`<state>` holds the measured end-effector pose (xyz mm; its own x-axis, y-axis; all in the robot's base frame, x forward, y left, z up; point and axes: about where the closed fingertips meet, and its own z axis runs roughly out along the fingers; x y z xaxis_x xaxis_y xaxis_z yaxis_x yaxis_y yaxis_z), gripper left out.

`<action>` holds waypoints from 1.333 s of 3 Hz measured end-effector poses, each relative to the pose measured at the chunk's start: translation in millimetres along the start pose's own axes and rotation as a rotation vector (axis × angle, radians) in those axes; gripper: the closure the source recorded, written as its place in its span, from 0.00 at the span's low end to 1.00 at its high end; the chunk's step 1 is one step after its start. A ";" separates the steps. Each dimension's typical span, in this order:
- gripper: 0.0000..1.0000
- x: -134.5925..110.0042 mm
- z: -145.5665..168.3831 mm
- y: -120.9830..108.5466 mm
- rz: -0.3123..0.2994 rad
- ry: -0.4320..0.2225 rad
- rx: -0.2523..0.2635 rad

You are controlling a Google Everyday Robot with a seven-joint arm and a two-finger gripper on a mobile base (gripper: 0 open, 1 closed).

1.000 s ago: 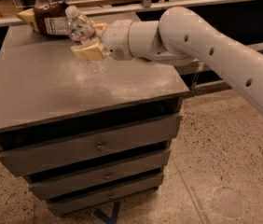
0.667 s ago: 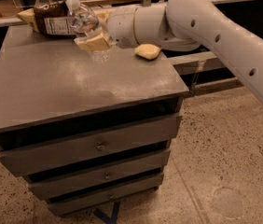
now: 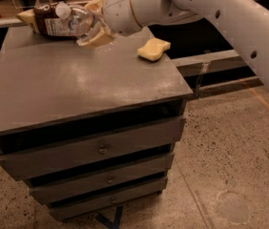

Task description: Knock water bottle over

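The water bottle point(image 3: 76, 19) is clear with a white cap. It is tipped far over to the left at the back of the grey cabinet top point(image 3: 77, 85), with its cap in front of a dark brown snack bag. My gripper point(image 3: 87, 24) reaches in from the right. One tan finger point(image 3: 95, 6) lies above the bottle's body and the other below it, closed on it. The bottle's lower end is hidden between the fingers.
The dark brown snack bag with a white label lies at the back left, with a yellowish item point(image 3: 27, 15) behind it. A yellow sponge point(image 3: 153, 49) sits at the back right of the top. The cabinet has three drawers point(image 3: 101, 149). A speckled floor lies to the right.
The bottle has gone from upright to steeply tilted leftward. My gripper and arm have moved up with it, uncovering the yellow sponge.
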<state>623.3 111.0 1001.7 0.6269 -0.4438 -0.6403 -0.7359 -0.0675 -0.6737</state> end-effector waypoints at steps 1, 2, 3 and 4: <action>1.00 9.3 12.4 6.9 -0.126 0.127 -0.006; 1.00 16.3 24.0 15.9 -0.247 0.260 0.002; 1.00 25.2 38.0 22.8 -0.305 0.308 -0.036; 1.00 32.7 49.4 48.5 -0.314 0.300 -0.152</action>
<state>620.8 137.4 929.8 0.7400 -0.6187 -0.2638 -0.5657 -0.3604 -0.7417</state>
